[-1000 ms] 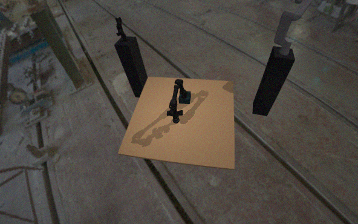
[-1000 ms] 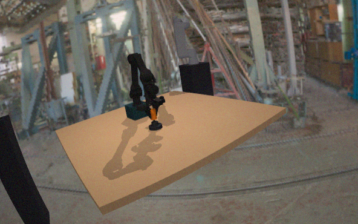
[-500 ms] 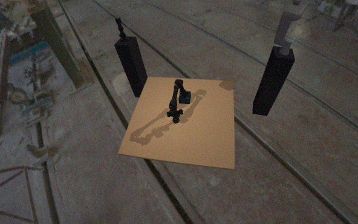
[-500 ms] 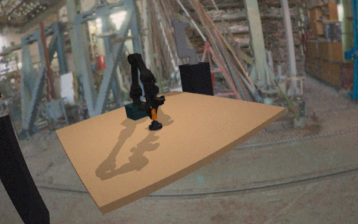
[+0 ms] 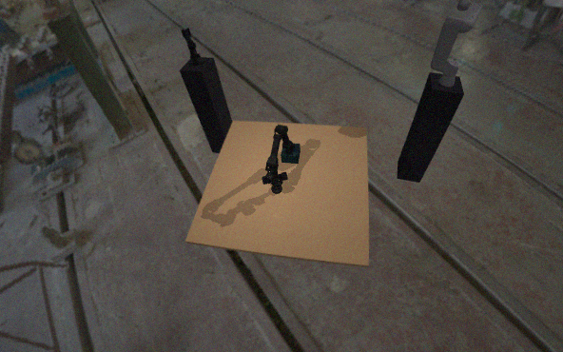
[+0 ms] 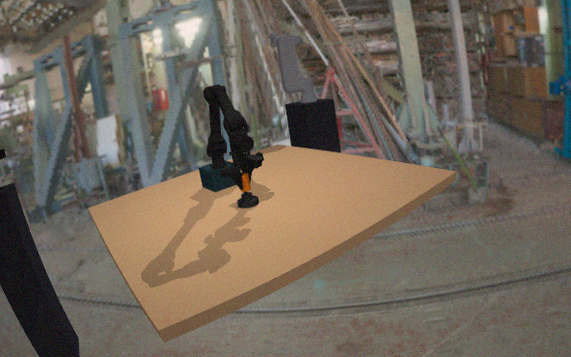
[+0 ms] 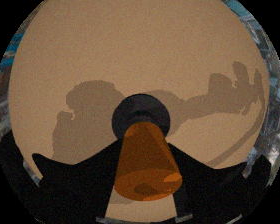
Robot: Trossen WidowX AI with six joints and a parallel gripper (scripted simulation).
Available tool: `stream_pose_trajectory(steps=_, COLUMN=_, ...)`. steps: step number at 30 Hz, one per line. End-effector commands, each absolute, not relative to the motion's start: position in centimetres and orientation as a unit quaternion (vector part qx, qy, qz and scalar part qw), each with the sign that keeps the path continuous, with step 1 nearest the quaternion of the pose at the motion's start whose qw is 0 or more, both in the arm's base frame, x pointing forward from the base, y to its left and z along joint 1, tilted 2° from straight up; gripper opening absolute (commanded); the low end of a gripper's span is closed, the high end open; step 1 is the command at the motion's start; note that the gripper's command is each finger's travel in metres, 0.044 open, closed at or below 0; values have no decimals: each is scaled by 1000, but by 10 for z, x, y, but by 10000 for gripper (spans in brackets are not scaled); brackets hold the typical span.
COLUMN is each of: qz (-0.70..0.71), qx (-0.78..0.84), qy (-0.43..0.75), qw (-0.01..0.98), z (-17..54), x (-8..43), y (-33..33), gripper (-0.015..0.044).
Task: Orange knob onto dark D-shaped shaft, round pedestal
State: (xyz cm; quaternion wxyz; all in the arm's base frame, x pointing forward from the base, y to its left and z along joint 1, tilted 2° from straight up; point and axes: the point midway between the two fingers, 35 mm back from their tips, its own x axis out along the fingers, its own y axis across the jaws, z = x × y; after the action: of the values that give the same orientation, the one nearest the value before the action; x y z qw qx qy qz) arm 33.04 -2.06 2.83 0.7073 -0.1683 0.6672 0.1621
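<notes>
The orange knob (image 6: 246,182) (image 7: 147,159) is held upright between the fingers of my gripper (image 6: 245,184) (image 7: 144,145), which is shut on it. The dark round pedestal (image 6: 248,201) (image 7: 141,102) (image 5: 277,189) stands on the table right below the knob. In the exterior view the knob is above the pedestal's wide base, with a dark part between them. The wrist view shows the knob's lower end overlapping the near part of the pedestal. The shaft and its flat side cannot be made out, and whether the knob touches the shaft cannot be told.
The tan table (image 5: 331,214) (image 6: 307,232) (image 7: 141,45) carries my arm's dark teal base (image 5: 291,153) (image 6: 216,178) behind the pedestal. Two dark pillars with other arms stand beyond the table, one on the left (image 5: 207,105) and one on the right (image 5: 431,128). Arm shadows fall across the table.
</notes>
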Motion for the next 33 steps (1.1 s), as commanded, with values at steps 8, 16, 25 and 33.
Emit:
stream_pose_trajectory(steps=8, qz=183, qx=-189, qy=659, qw=704, z=33, x=330, y=-20, gripper=0)
stream_pose_trajectory(steps=16, qz=233, qx=-243, qy=643, qw=687, z=29, x=325, y=-20, gripper=0)
stream_pose_trajectory(steps=25, qz=233, qx=-243, qy=643, qw=687, z=27, x=326, y=-20, gripper=0)
stream_pose_trajectory(steps=33, qz=233, qx=-243, qy=643, qw=687, z=29, x=326, y=-20, gripper=0)
